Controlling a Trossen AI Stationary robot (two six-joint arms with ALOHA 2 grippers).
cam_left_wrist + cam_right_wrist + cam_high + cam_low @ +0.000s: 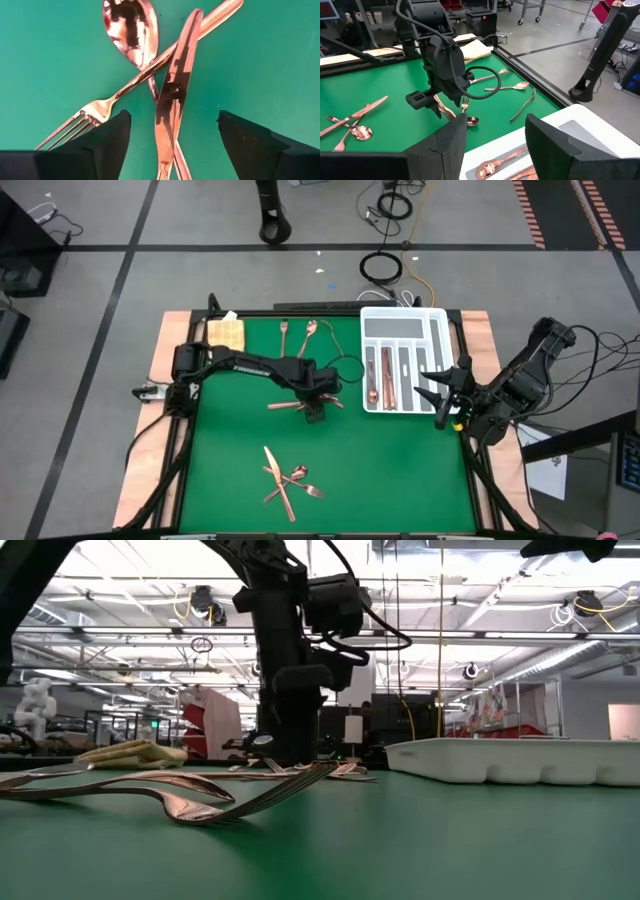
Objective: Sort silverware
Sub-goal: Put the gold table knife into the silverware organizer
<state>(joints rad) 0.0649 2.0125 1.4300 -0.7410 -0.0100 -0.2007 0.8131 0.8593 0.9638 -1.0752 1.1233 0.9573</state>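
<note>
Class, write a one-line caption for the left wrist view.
Open left gripper poised over crossed knife, fork and spoon.

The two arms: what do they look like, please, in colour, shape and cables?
Both arms are black and jointed. The left gripper has two flat, wedge-shaped black fingers; the right gripper has the same. A black cable loops beside the left arm's wrist.

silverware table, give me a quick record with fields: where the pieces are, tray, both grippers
left gripper: open, low over a crossed pile, knife between its fingers
pile under it: knife, fork, spoon
near pile: several pieces, front of green mat
far pieces: by tan cloth
white tray: holds a few pieces
right gripper: open, at tray's right edge, holding nothing
</note>
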